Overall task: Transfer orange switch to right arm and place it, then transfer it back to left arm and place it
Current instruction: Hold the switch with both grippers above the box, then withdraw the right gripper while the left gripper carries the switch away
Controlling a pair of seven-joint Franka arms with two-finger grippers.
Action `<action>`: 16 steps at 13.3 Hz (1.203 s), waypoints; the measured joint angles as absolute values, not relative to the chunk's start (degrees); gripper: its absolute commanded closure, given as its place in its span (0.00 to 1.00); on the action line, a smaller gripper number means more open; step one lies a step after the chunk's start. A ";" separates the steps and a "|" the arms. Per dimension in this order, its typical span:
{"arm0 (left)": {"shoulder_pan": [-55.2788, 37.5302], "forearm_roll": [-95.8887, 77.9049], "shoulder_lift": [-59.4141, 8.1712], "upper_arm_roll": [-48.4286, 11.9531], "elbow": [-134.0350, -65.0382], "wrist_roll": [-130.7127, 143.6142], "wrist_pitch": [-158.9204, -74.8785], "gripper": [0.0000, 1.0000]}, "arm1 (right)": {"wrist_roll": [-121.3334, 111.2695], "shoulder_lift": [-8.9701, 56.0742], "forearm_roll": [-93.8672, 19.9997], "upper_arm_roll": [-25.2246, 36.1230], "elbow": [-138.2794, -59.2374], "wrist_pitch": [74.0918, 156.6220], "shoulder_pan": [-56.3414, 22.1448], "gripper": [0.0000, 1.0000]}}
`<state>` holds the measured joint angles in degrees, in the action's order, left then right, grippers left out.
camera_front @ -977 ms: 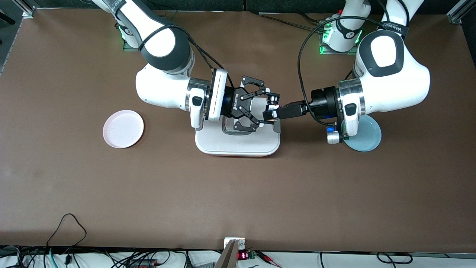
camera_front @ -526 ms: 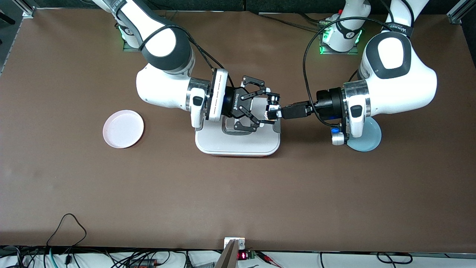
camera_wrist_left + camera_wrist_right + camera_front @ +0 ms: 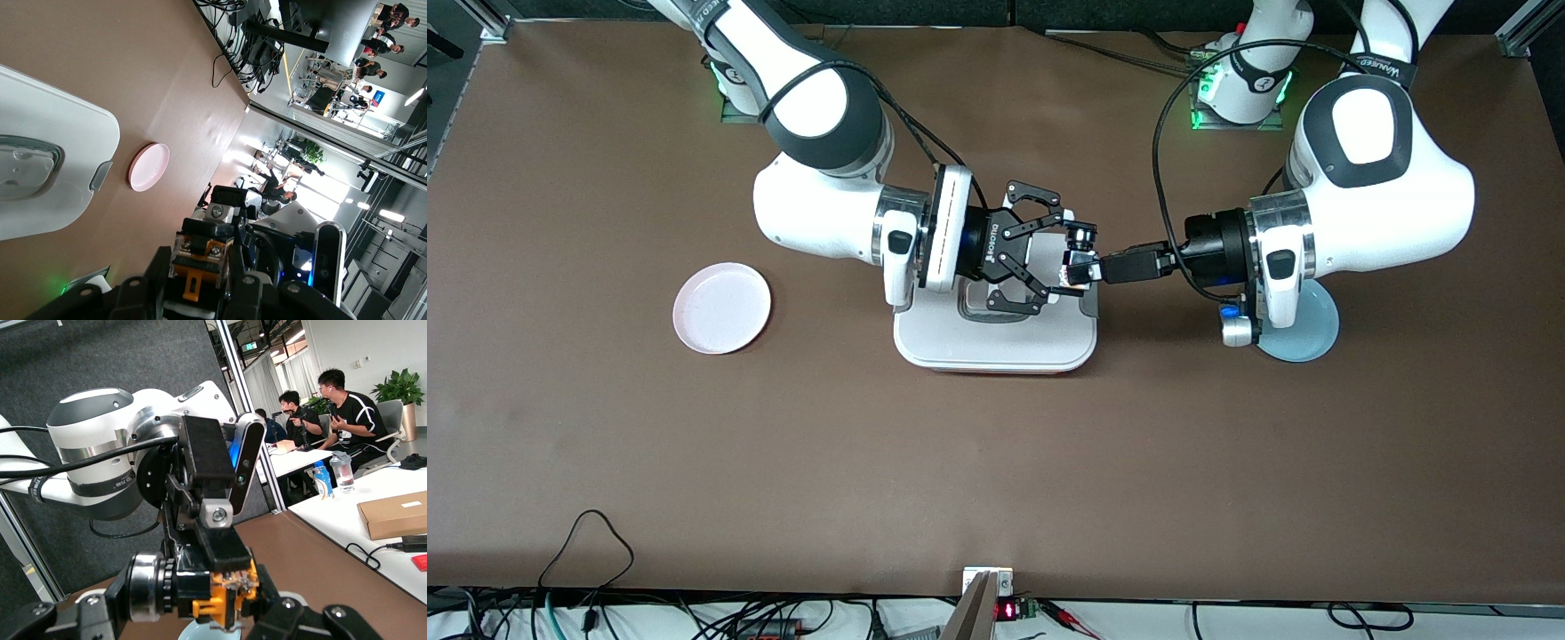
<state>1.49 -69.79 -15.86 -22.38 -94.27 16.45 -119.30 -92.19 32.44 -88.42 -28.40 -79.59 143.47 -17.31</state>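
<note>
The orange switch (image 3: pixel 1077 264), a stubby black part with orange end, hangs in the air over the edge of the white box (image 3: pixel 996 342) toward the left arm's end. My right gripper (image 3: pixel 1064 258) is shut on it, its fingers flanking the black-and-orange body (image 3: pixel 227 587). My left gripper (image 3: pixel 1090 268) meets it end-on from the left arm's end, and its two black fingers press against the sides of the switch (image 3: pixel 197 272). The left arm's fingers (image 3: pixel 215 515) clamp the switch from above in the right wrist view.
The box lid has a grey recessed handle (image 3: pixel 983 309) and a grey side latch (image 3: pixel 101 175). A pink plate (image 3: pixel 721 308) lies toward the right arm's end. A blue plate (image 3: pixel 1307 333) lies partly under the left arm's wrist.
The left arm has barely moved and its fingers have closed onto the switch. The right arm and the switch have stayed in place.
</note>
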 measured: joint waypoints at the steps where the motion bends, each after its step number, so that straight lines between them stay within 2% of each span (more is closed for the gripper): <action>1: 1.50 -69.79 -15.86 -22.38 -94.27 16.45 -119.26 0.93 | -92.19 32.44 -88.43 -28.40 -79.59 143.49 -17.33 0.75; 2: 1.51 -69.79 -15.86 -22.38 -94.27 16.45 -119.22 0.97 | -92.19 32.44 -88.43 -28.40 -79.59 143.50 -17.34 0.75; 4: 1.52 -69.79 -15.86 -22.37 -94.27 16.45 -119.17 1.00 | -92.19 32.44 -88.44 -28.40 -79.59 143.52 -17.35 0.73; 5: 1.53 -69.79 -15.86 -22.37 -94.27 16.45 -119.17 1.00 | -92.19 32.44 -88.44 -28.40 -79.59 143.52 -17.36 0.67; 7: 1.54 -69.79 -15.86 -22.37 -94.27 16.45 -119.15 1.00 | -92.17 32.44 -88.52 -28.40 -79.59 143.54 -17.37 0.03; 8: 1.55 -69.79 -15.86 -22.37 -94.27 16.45 -119.13 1.00 | -92.15 32.44 -88.59 -28.40 -79.59 143.56 -17.38 0.00; 16: 1.54 -69.79 -15.86 -22.37 -94.09 16.72 -118.65 1.00 | -92.28 32.44 -88.58 -28.37 -79.59 143.71 -17.70 0.00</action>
